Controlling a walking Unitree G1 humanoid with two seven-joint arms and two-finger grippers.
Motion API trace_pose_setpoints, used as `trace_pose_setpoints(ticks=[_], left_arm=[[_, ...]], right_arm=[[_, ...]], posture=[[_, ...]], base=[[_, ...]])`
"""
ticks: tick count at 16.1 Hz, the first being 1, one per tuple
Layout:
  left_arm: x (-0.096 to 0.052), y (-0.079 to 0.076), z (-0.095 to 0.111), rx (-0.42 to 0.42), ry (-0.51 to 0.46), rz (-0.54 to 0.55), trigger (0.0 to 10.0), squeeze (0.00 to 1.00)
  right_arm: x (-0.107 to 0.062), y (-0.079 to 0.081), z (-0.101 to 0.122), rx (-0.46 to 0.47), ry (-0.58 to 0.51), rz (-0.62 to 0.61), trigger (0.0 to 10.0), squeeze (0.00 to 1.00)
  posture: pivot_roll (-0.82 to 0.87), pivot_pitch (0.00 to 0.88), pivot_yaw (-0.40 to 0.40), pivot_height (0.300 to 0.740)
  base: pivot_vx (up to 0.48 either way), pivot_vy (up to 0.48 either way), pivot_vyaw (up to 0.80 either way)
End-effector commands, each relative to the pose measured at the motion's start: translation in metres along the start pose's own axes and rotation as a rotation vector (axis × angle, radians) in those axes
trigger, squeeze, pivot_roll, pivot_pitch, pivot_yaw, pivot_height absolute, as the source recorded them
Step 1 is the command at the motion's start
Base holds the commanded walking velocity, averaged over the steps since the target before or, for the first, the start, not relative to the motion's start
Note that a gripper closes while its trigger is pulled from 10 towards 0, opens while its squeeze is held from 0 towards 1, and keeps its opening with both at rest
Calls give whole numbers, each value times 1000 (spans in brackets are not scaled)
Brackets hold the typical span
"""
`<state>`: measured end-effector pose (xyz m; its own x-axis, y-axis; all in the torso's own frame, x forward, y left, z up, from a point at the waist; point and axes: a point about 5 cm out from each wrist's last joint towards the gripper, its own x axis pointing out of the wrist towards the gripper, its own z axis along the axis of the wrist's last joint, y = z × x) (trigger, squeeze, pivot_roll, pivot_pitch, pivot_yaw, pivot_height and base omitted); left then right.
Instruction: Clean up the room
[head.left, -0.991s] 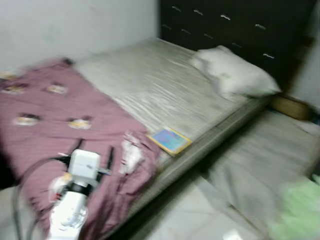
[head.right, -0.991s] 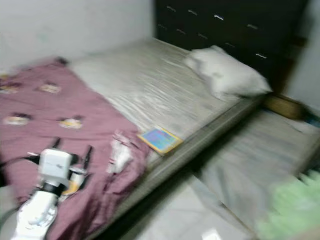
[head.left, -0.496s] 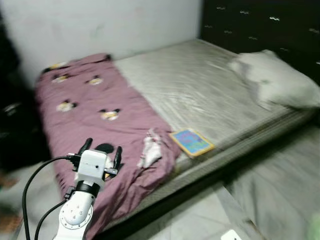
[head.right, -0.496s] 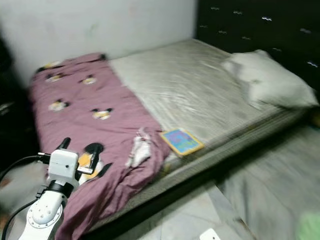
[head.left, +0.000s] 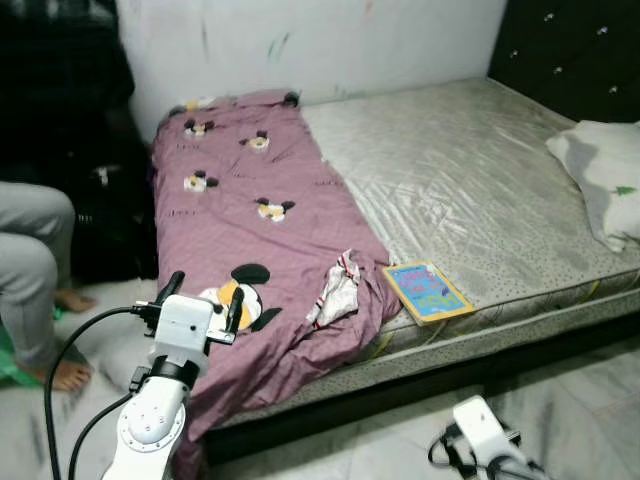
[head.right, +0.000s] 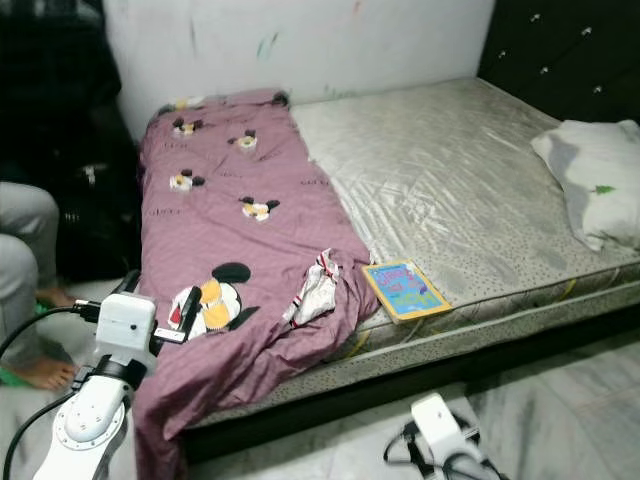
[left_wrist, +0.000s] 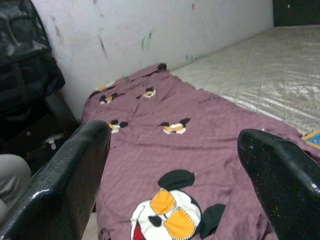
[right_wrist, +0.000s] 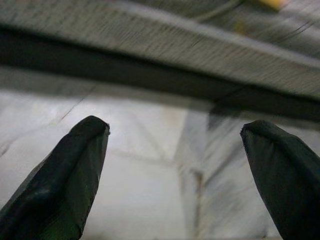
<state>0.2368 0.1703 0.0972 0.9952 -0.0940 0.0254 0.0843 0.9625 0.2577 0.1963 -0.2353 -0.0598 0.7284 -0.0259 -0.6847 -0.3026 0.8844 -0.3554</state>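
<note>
Crumpled cloth (head.left: 338, 293) lies on the mauve blanket (head.left: 250, 230) just beyond the left gripper (head.left: 203, 297), whose fingers stand wide apart, empty. Past the cloth sits a book (head.left: 428, 291); the right gripper (right_wrist: 175, 175) gapes empty over the floor (right_wrist: 135, 150).

The right hand (right_wrist: 175, 185) hangs low with its two black fingers (right_wrist: 60, 180) spread wide apart (nothing between them), over pale floor tiles (right_wrist: 140, 185), facing the bed's edge (right_wrist: 150, 45) and the dark gap beneath.

Bed (head.left: 470, 170), grey mattress: mauve cartoon-print blanket (head.left: 250, 250) at 9 o'clock, crumpled cloth (head.left: 338, 290) and book (head.left: 427, 291) at 6, pillow (head.left: 605, 175) at 3.
</note>
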Motion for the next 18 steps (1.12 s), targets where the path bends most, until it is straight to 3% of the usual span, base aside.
trace_pose_setpoints(ticks=[1,2,5,6,7,8,11,15,18], left_arm=[[1,3,1,4,-5,4,10000,0],[1,4,1,5,-6,8,10000,0],[1,5,1,-5,-13,11,10000,0],[2,5,3,-3,-20,11,10000,0],[6,4,6,-21,-32,10,10000,0],[6,4,6,-21,-33,11,10000,0],[10,2,8,-30,-42,2,10000,0],[9,2,9,-43,-52,1,10000,0],[9,2,8,-64,-47,5,10000,0]], right_arm=[[1,-11,6,4,-35,-69,10000,0],[0,-33,17,22,-102,-172,10000,0],[-5,-52,31,34,-224,-260,10000,0],[-12,-62,34,56,-287,-299,10000,0],[-28,-76,50,80,-434,-357,10000,0],[-30,-77,53,82,-456,-359,10000,0],[-43,-57,100,87,-651,-278,10000,0],[-51,-35,129,145,-706,-199,10000,0],[-58,-33,137,140,-724,-195,10000,0]], posture=[[6,0,9,740],[2,0,9,740],[-15,0,12,740],[-21,0,13,740],[-34,0,15,740],[-38,0,18,740],[-48,0,23,740],[-41,0,21,740],[-41,0,21,740]], base=[[0,0,0],[0,0,0],[0,0,0],[0,0,0],[0,0,0],[0,0,0],[0,0,0],[0,0,0],[0,0,0]])
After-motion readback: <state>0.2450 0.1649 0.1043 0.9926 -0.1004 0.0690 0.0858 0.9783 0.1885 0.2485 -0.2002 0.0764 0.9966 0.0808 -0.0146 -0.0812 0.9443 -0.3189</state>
